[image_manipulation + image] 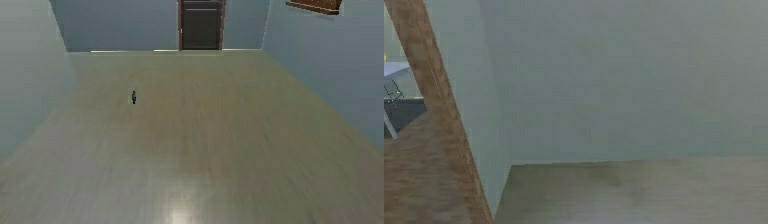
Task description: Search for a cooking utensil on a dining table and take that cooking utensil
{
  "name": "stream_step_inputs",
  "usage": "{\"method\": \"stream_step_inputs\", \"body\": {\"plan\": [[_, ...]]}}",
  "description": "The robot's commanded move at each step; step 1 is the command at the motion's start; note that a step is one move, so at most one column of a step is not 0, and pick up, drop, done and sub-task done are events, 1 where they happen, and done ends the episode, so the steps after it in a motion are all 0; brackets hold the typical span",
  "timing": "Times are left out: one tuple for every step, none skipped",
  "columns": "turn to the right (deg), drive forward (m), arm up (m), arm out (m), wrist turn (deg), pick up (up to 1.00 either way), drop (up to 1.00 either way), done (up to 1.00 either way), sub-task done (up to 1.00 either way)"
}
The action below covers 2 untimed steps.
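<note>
Bare wooden floor [634, 195] lies nearest me in the forward view, running up to a plain grey wall [634, 80] that blocks the way straight ahead. A brown door frame [439, 110] slants down that view's left side, and it is my landmark. Everything right of the door frame is wall and floor. Left of it, through the gap, I catch a sliver of another room: the pale corner of what I take for a desk [396, 72], with something dark and thin-legged just below it, perhaps a chair. The door frame and the picture's edge cut off the rest of the desk, so I cannot read its top.

I cannot tell where the cooking utensil is. My judgement is that it lies beyond the door frame, on that desk, so the coming move turns on swinging the base that way. Its long axis is unknown.

Out on the arm side, open floor stretches to a dark door [200, 25] in the far wall. A small dark thing [133, 97] stands on the floor, nearer than the dark door and to its left; it is too small to name. A brown framed thing [312, 6] hangs high to the dark door's right, cut off by the top edge.

As for my tool's state, I cannot tell.
</note>
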Motion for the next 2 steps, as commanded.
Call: {"method": "stream_step_inputs", "body": {"plan": [[-36.0,0.00,0.00,0.00,0.0,0.00,0.00,0.00,0.00],[0.0,0.20,0.00,0.00,0.0,0.00,0.00,0.00,0.00]]}}
